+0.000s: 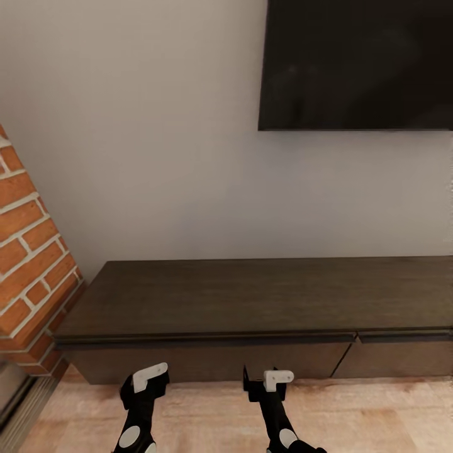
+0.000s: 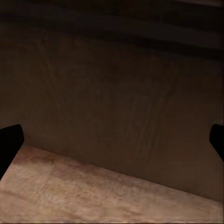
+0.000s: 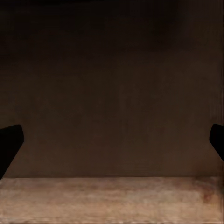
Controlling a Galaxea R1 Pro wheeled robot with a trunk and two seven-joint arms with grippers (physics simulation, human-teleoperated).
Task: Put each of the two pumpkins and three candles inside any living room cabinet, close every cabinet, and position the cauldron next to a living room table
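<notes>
Cabinet (image 1: 251,302) sits straight ahead of you against the far wall, long axis left-right, both drawer fronts look shut, so contents can't be seen. Left gripper (image 1: 150,380) and right gripper (image 1: 267,382) hang low just in front of the left drawer (image 1: 207,358), jaws apart, both empty. Right one's nearer that drawer's middle

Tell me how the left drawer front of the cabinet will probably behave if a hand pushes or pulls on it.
The left drawer front looks like rigid wood, so it should not flex. It appears flat and handleless, so fingers would probably slip; the dark gap under the cabinet top seems the likeliest grip. Being wide, it may skew if pulled at one end.
</notes>
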